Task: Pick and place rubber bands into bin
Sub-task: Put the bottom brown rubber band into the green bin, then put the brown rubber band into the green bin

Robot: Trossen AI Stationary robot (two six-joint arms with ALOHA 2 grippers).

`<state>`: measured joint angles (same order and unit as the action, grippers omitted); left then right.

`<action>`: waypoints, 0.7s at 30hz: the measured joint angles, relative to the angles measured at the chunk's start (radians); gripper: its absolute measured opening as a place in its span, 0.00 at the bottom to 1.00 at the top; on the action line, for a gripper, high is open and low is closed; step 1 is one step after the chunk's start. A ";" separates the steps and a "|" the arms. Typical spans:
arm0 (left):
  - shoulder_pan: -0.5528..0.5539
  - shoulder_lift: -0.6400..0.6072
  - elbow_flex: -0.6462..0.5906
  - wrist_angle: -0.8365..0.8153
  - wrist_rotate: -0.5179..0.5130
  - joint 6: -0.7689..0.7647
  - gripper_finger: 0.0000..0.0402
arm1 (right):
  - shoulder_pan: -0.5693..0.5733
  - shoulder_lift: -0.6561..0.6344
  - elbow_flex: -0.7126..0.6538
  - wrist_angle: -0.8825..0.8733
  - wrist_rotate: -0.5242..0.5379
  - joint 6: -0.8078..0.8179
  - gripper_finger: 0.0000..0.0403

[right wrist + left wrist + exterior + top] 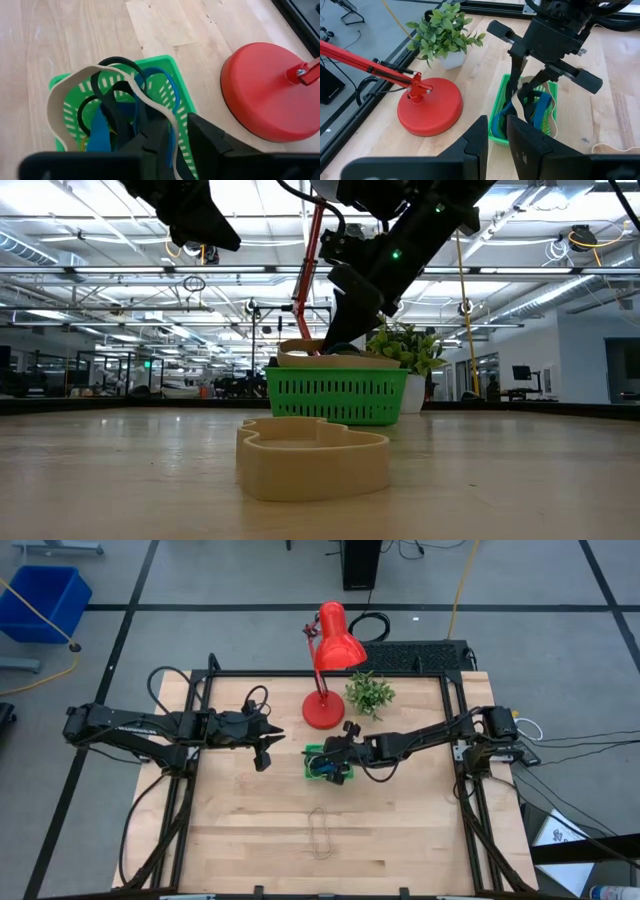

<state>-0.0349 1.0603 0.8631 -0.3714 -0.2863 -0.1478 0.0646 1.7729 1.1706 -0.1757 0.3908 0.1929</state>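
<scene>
The green bin (328, 764) sits on the table in front of the red lamp and holds blue and black rubber bands (102, 130). My right gripper (180, 142) stands over the bin, opening around a tan rubber band (65, 90) that drapes over the bin's contents and rim. Another tan rubber band (320, 830) lies flat on the table nearer the front edge; it also shows in the low view (315, 460). My left gripper (265, 754) is partly open and empty, raised above the table left of the bin. My right gripper is letting go of one end of the tan band's loop (171, 127) between its two fingers, which come from above, slanting down into the bin. The rest of the loop (521, 107) hangs slack and lies over the bands in the bin and over its rim (330, 358).
The red lamp's base (323, 712) and a small potted plant (370, 693) stand just behind the bin. Open wooden table (400, 830) lies in front of and on both sides of the loose band. The black frame rails run along the table's sides.
</scene>
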 joint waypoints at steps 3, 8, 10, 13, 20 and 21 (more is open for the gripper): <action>0.000 0.000 0.000 0.000 0.000 0.000 0.19 | 0.003 0.000 0.000 0.000 0.000 -0.002 0.26; 0.000 0.000 0.000 0.000 0.000 0.001 0.19 | 0.003 0.000 0.000 0.000 0.000 -0.016 0.37; 0.000 0.000 0.000 0.000 0.000 0.001 0.19 | 0.003 -0.001 0.000 0.000 0.000 -0.031 0.40; 0.000 0.000 0.000 0.000 0.000 0.003 0.19 | 0.003 -0.017 0.000 0.001 0.000 -0.033 0.43; 0.000 0.000 0.000 0.001 0.000 0.003 0.19 | 0.006 -0.125 0.000 -0.009 0.003 -0.056 0.44; 0.000 0.000 0.000 0.004 0.001 0.003 0.19 | 0.009 -0.149 0.000 -0.014 0.007 -0.057 0.44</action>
<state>-0.0349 1.0600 0.8631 -0.3677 -0.2855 -0.1452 0.0737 1.6236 1.1706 -0.1900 0.3981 0.1362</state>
